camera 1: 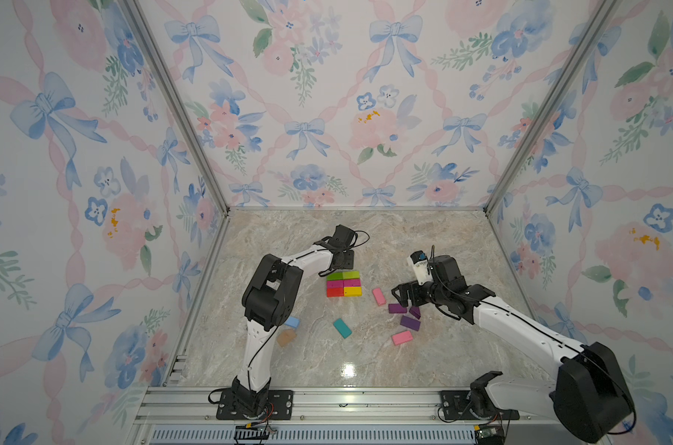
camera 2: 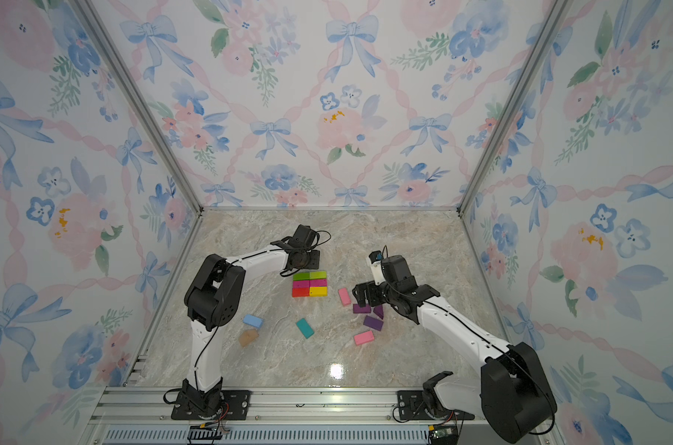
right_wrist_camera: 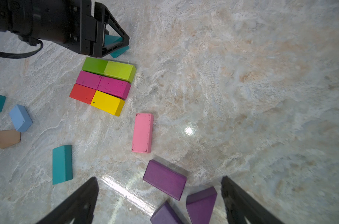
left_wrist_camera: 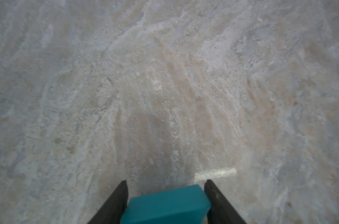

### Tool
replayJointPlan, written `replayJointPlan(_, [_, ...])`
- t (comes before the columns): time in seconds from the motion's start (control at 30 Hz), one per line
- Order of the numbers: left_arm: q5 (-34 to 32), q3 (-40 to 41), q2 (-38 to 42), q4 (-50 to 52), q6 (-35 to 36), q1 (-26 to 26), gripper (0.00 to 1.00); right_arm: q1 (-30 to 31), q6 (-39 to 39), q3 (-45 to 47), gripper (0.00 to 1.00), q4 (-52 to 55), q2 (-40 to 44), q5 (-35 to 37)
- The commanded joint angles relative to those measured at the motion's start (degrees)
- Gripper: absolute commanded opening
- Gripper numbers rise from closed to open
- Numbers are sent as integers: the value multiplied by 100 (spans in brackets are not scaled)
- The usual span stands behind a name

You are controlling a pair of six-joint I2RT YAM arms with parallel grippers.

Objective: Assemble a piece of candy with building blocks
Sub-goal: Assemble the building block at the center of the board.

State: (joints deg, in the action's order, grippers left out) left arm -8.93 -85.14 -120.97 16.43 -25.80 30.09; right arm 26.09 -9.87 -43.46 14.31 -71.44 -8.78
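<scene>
In both top views, we are hovering the left gripper point(camera 1: 344, 264) just behind the slab's point(camera 1: 343, 284) far long edge, with open tabletop point(camera 1: 404, 239) beyond. Left wrist: its jaws are clamping a teal block point(left_wrist_camera: 166, 203). Right wrist: our right gripper point(right_wrist_camera: 159, 178) is gaping empty over purple blocks point(right_wrist_camera: 200, 203).

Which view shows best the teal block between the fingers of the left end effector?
The left wrist view: the teal block sits close and unobstructed between the left end effector's fingers. The right wrist view shows only slivers of the block behind that end effector. In both top views it is hidden.
</scene>
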Motion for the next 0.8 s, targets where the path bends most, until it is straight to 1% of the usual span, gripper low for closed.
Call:
replayJointPlan(0.0, [59, -62, -140, 102, -118, 28, 54, -95, 83, 74, 99, 28, 134, -43])
replayJointPlan(0.17, [63, -79, -173, 91, -127, 45, 56, -159, 101, 105, 99, 37, 188, -48])
replayJointPlan(0.3, [79, -124, -174, 91, -127, 41, 63, -191, 129, 118, 99, 72, 251, -50])
replayJointPlan(0.4, [116, -210, -148, 96, -102, 43, 74, -220, 141, 110, 99, 116, 307, -56])
replayJointPlan(0.47, [153, -283, -100, 102, -53, 25, 84, -251, 160, 119, 99, 150, 354, -47])
replayJointPlan(0.53, [201, -303, -10, 109, -24, -5, 88, -266, 168, 119, 99, 197, 410, -31])
replayJointPlan(0.6, [263, -222, 222, 117, -17, -60, 88, -274, 163, 110, 99, 259, 487, -16])
replayJointPlan(0.67, [370, 14, 622, 116, 9, -126, 89, -278, 139, 59, 99, 385, 566, -9])
replayJointPlan(0.73, [526, 433, 1108, 111, 69, -220, 90, -255, 118, 0, 99, 571, 649, 12])
replayJointPlan(0.77, [640, 734, 1409, 115, 97, -296, 93, -228, 108, -23, 99, 694, 676, 77])
